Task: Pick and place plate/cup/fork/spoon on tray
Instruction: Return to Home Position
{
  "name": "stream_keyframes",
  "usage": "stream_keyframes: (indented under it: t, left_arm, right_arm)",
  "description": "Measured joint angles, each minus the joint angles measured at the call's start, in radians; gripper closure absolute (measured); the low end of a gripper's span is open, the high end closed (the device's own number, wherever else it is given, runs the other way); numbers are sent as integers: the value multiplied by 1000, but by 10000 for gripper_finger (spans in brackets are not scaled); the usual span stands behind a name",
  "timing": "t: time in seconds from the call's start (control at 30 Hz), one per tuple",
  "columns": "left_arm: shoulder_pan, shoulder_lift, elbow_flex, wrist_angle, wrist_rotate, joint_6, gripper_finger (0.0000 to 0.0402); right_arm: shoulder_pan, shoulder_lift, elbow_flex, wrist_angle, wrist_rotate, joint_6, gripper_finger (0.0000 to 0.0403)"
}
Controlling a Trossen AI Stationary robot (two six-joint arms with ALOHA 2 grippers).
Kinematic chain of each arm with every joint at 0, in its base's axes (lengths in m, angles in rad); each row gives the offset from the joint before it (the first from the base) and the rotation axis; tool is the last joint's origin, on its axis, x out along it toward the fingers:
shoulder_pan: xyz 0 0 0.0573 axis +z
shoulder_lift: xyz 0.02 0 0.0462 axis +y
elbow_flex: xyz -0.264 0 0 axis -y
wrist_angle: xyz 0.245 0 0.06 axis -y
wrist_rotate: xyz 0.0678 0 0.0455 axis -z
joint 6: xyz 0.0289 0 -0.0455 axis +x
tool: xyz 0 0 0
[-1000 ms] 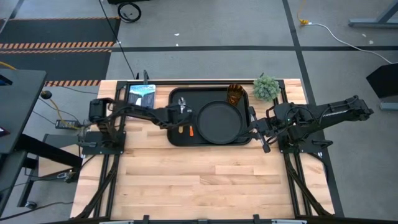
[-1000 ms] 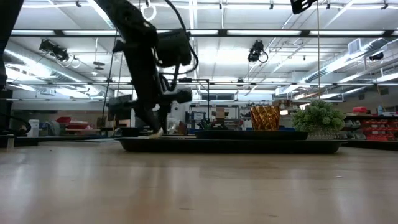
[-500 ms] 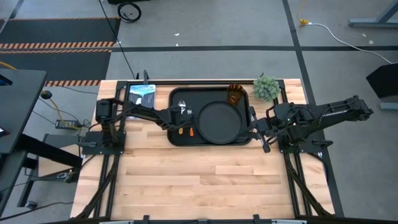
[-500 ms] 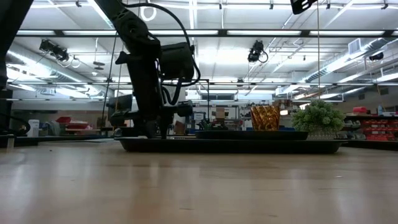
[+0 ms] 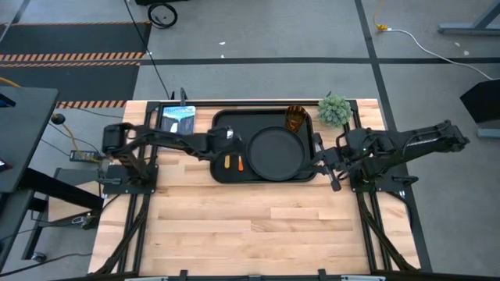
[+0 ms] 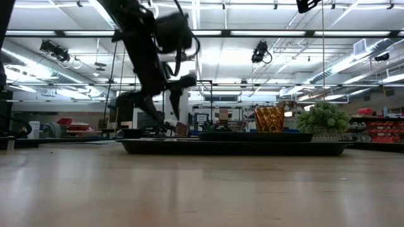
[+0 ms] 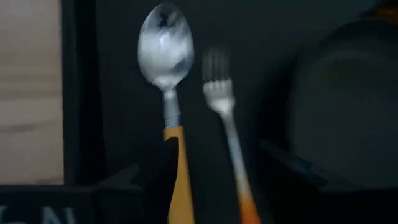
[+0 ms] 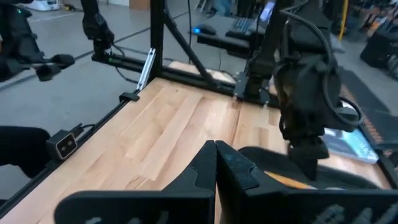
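Left gripper: above tray left part, jaws part open | spoon and fork: side by side beneath jaws | plate, cup: on tray | right gripper: jaws together, beside tray's right rim.

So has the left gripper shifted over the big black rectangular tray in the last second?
No. The left gripper has stayed over the tray's left part.
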Motion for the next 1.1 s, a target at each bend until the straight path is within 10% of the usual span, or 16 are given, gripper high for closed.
stream_keyframes:
  t: [0.73, 1.1]
  left_arm:
    - [-244, -299, 2, 590, 154, 1015, 254]
    - [-328, -303, 1, 766, 251, 1291, 303]
  right_arm:
    - [-72, -383, -366, 181, 62, 131, 394]
    - [-72, -530, -555, 317, 59, 211, 394]
